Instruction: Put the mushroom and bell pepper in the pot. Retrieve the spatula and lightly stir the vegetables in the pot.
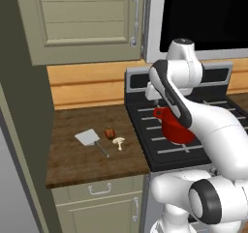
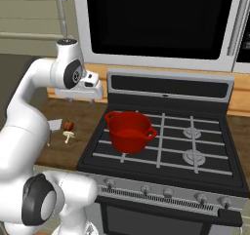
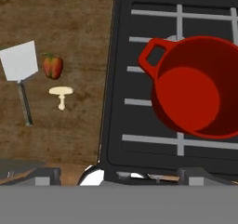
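The tiny cream mushroom (image 3: 61, 93) lies on the wooden counter, with the small dark red bell pepper (image 3: 53, 66) just beyond it and the spatula (image 3: 19, 60) to their left, its white blade flat. In the left base view the three show as the spatula (image 1: 88, 138), the pepper (image 1: 110, 133) and the mushroom (image 1: 118, 142). The glossy red pot (image 2: 129, 130) stands on the stove's left front burner, and its inside (image 3: 197, 88) holds nothing. My gripper (image 2: 81, 100) hangs open high above the seam between counter and stove, holding nothing.
The black stove (image 2: 195, 131) has grey grates and knobs along its front. A microwave (image 2: 161, 19) hangs above it. A tall cabinet wall (image 1: 19, 130) closes off the counter's left end, and an upper cabinet (image 1: 82, 19) hangs over the counter.
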